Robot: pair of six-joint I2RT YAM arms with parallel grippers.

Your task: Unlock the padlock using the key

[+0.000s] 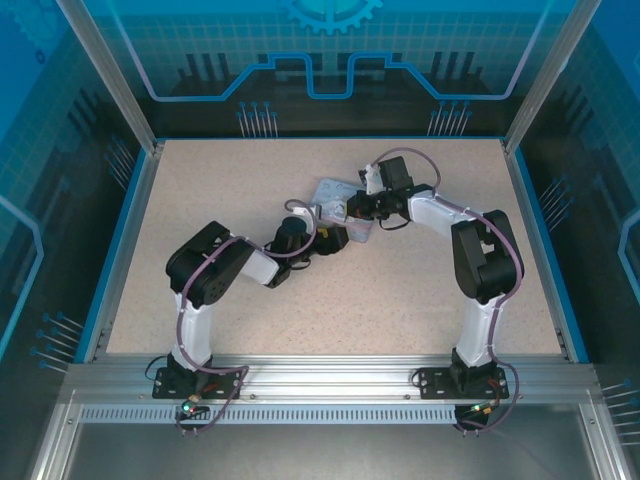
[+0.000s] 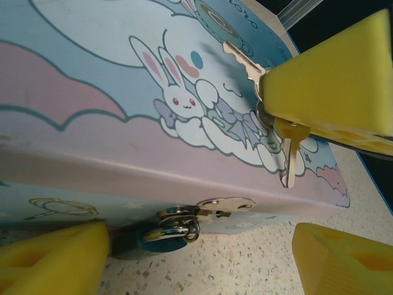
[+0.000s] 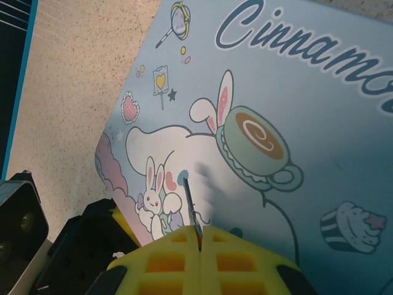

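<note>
Padlock (image 2: 156,241) hooked through hasp (image 2: 224,206) on front wall of tin (image 2: 92,123), low by table (image 2: 233,270). Left gripper (image 2: 199,252) jaws apart, straddling padlock, one pad (image 2: 55,261) just beside it. Right gripper (image 3: 199,239) jaws together, clamped on key (image 3: 191,200), blade out over tin lid; second key (image 2: 290,163) dangling below

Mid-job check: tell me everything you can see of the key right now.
The key is small, thin, silvery metal with a notched blade. Its head is clamped between the shut yellow foam jaws of the right gripper; the blade sticks out over the tin lid, casting a shadow there, seemingly not touching. A second similar key dangles beneath the jaws. The held key is not in the padlock, which hangs at the tin's front hasp.
</note>
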